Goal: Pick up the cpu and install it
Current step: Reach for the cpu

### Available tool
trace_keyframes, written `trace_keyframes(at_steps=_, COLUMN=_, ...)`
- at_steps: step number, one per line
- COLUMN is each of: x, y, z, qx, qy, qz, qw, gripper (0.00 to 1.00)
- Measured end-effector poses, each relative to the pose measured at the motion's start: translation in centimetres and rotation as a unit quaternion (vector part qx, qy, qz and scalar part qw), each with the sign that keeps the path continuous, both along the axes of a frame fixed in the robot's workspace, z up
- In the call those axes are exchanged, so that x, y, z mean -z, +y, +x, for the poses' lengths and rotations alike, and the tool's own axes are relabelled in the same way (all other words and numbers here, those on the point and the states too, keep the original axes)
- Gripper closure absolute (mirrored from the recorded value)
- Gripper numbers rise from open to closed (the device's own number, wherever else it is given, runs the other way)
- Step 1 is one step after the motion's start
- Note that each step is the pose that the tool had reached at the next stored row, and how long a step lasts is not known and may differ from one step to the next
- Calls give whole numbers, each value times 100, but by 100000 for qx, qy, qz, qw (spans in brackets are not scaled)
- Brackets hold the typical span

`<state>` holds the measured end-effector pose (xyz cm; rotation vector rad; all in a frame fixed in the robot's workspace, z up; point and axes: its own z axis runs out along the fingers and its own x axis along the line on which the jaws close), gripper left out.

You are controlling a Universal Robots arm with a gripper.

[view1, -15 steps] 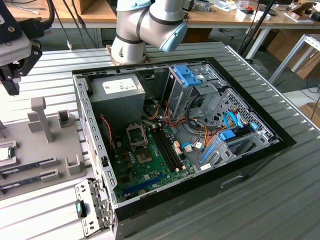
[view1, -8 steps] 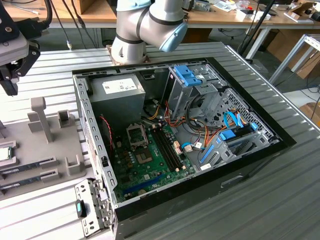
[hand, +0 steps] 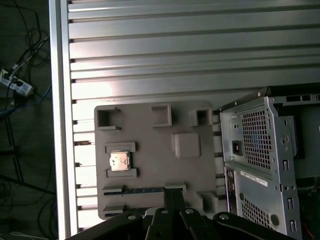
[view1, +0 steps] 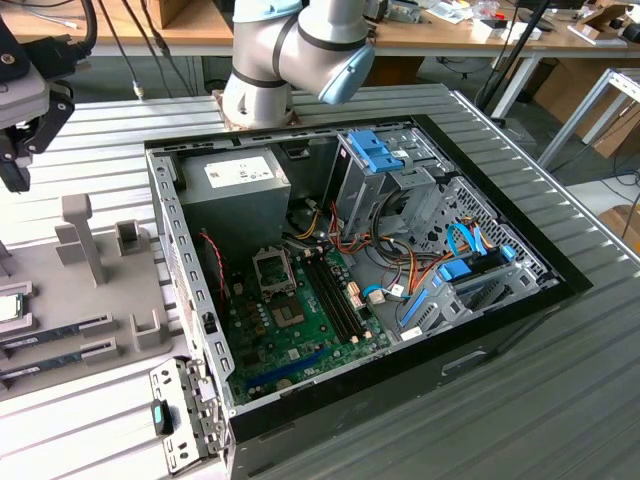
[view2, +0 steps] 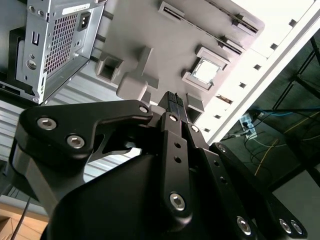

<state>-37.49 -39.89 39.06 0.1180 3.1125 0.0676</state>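
At the exterior view's left, the frame edge cuts off the cpu (view1: 8, 306) on the grey tray (view1: 110, 290) and much of the gripper (view1: 15, 165), while in the first wrist view the gripper's black body hides one tray edge and the frame crops the computer case (hand: 260, 150).

The cpu (hand: 120, 161) is pale silver; the tray (hand: 150, 142) plain grey. The counter (hand: 200, 50) is silvery, ribbed in stripes. The tool (view2: 172, 100) is black. The board (view1: 290, 330) is green; the case (hand: 255, 135) grey, with perforated grilles.
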Motion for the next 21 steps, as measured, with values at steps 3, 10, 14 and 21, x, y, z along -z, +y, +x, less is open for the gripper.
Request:
trace_keyframes(at_steps=3, x=0, y=0, z=-25, qx=0, qy=0, qz=-1, qw=100000, gripper=89)
trace_keyframes(at_steps=10, x=1, y=0, z=-83, qx=-1, qy=-6, qz=0, qw=100000, gripper=89)
trace_keyframes(at_steps=14, x=1, y=0, z=-108, qx=-2, qy=-1, qz=-1, qw=100000, gripper=89)
trace_keyframes(at_steps=21, x=2, y=0, z=-157, qx=-1, qy=-4, qz=4, qw=100000, gripper=89)
